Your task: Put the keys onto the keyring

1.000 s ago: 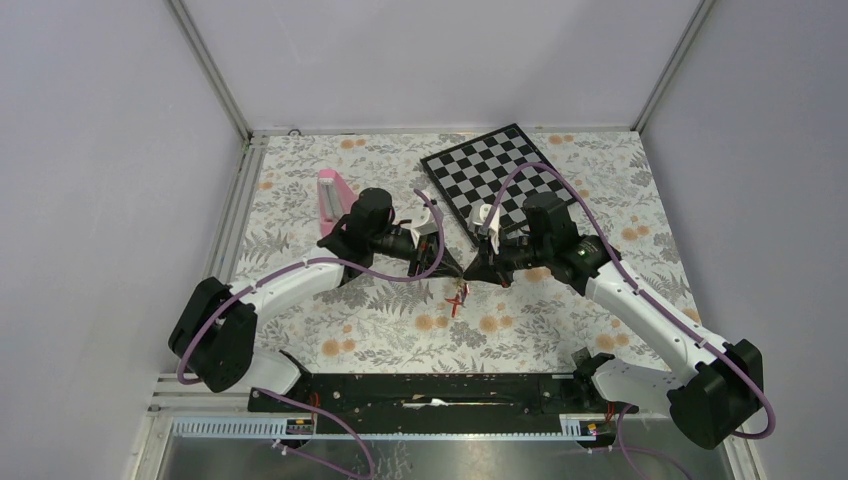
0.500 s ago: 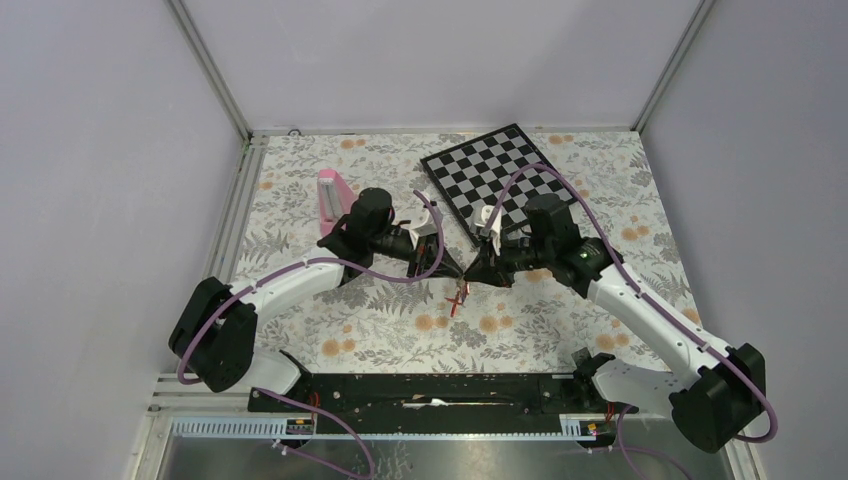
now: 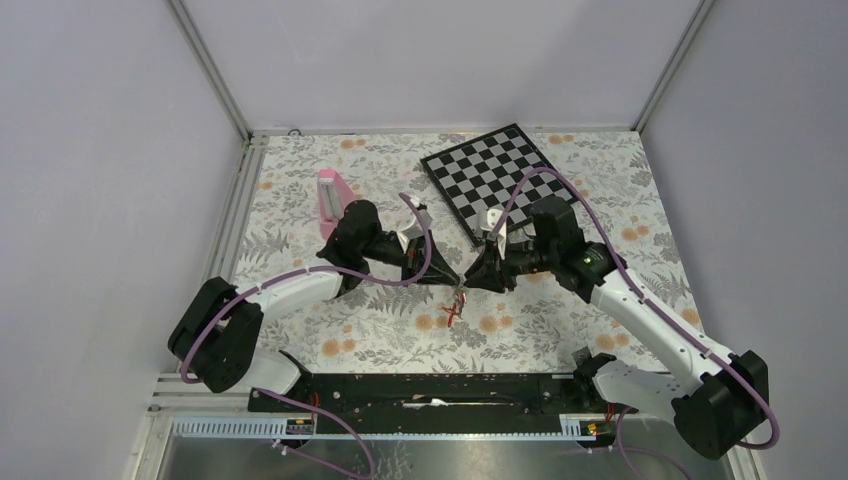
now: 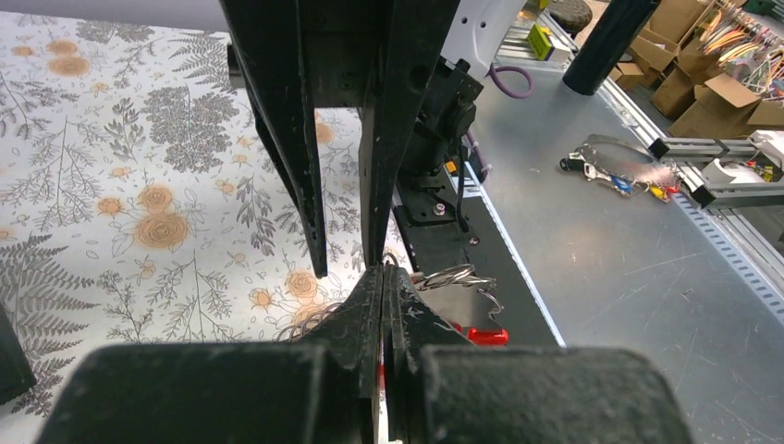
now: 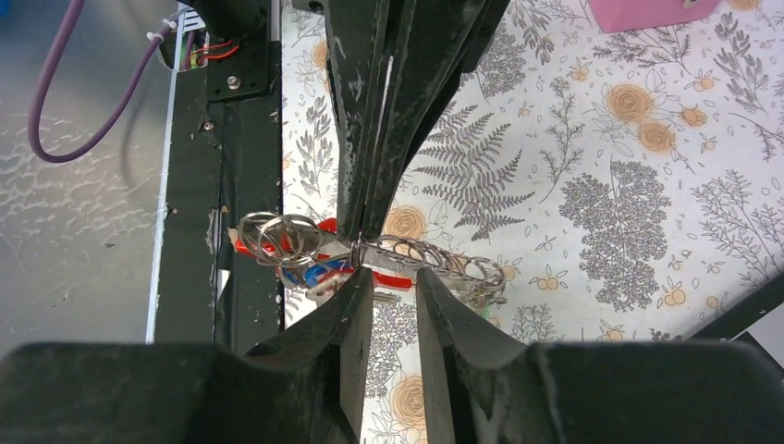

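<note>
My left gripper [image 3: 441, 275] is shut on one end of the keyring [image 5: 434, 264], a long loop, grey on one side and red on the other, held above the floral table. Several wire rings are strung along it. A bunch of keys [image 5: 288, 244] with red and blue tags hangs at the gripped end. It also shows in the top view [image 3: 455, 308] and the left wrist view [image 4: 455, 277]. My right gripper [image 5: 396, 276] is open, its tips just short of the keyring and facing the left gripper [image 4: 382, 273].
A pink block [image 3: 330, 200] lies at the back left. A black-and-white chequered board [image 3: 490, 180] lies at the back centre. The black base rail [image 3: 440, 388] runs along the near edge.
Both grippers have moved a little higher, still tip to tip. The hanging keys have swung and now sit tilted below them.
</note>
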Robot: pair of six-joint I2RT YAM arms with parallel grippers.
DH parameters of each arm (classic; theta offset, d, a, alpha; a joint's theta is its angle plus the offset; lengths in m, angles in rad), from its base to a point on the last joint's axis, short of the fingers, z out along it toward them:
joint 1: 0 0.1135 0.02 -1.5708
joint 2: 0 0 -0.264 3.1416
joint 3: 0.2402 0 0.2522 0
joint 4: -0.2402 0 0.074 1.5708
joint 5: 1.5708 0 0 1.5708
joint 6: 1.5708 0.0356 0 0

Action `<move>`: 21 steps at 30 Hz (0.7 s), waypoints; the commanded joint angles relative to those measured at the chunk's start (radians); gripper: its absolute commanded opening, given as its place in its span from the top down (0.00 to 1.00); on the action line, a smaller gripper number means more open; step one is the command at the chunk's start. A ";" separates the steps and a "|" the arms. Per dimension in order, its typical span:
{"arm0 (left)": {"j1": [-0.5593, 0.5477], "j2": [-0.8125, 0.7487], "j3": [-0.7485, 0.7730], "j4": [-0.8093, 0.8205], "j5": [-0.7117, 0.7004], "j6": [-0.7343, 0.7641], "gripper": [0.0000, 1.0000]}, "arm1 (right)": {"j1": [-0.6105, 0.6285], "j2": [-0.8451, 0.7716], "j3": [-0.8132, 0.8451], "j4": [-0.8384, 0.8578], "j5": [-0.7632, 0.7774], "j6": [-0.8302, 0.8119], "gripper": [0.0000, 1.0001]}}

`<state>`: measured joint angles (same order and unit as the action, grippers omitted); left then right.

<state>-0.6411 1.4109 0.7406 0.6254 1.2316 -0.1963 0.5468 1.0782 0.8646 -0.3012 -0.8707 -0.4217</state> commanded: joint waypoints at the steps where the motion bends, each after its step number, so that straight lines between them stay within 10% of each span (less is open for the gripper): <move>1: 0.005 -0.026 -0.004 0.221 0.007 -0.098 1.00 | -0.007 -0.017 -0.016 0.033 -0.091 0.000 0.68; 21: 0.009 -0.031 0.024 0.011 -0.019 0.084 1.00 | -0.061 -0.061 0.004 -0.034 -0.091 0.011 0.55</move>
<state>-0.6392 1.4109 0.7303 0.6231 1.2194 -0.1627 0.4942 1.0138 0.8524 -0.3264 -0.8799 -0.4213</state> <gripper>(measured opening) 0.010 0.439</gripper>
